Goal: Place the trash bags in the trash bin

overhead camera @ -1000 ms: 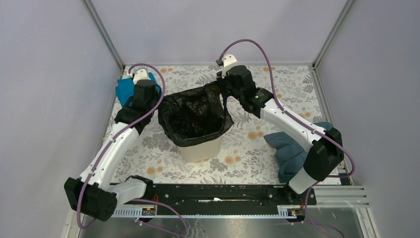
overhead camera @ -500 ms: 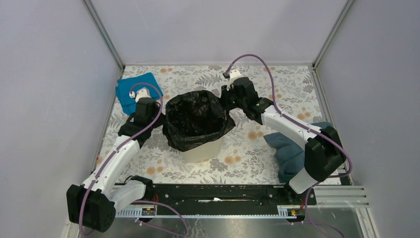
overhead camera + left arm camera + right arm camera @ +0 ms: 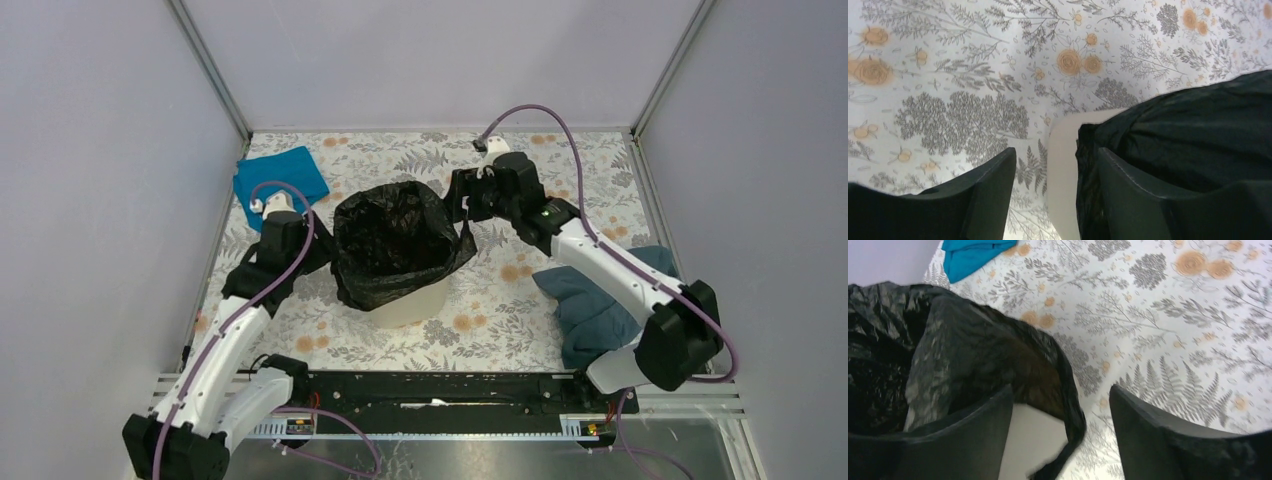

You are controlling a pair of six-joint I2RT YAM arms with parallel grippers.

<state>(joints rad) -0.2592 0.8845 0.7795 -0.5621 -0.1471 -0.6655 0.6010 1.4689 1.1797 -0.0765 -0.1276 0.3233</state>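
Here, seen from above, a cream trash bin (image 3: 408, 308) stands near the middle of a flower-printed tabletop (image 3: 560, 160). A glossy black trash bag (image 3: 392, 240) sits inside it as a liner, its mouth open upward and its wrinkled hem spilling over the rim on every side. On the side facing the near edge the hem hangs lowest, leaving only the lower wall of the bin bare. The inside of the bag is dark, and nothing can be made out lying in it.

The left gripper (image 3: 1055, 150) is at the bin's left side, its fingers spread apart. Between them show the bin wall and the draped edge of the bag, neither one pinched. The right gripper (image 3: 1060, 387) is at the bin's far right side, also released, with a hanging flap of bag and a patch of bin wall in the gap.

The bag looks thin, very light, soft and slippery. It will likely crumple, slide off smooth fingers and cling to itself, and a hard tug could stretch or tear it. The best hold is probably a bunched fold of the overhanging hem, pinched just below the rim. The bin looks light too, so pulling the film may drag or tip it.

A bright blue cloth (image 3: 280, 175) lies at the far left corner. A dark blue-grey cloth (image 3: 590, 300) lies by the right edge.
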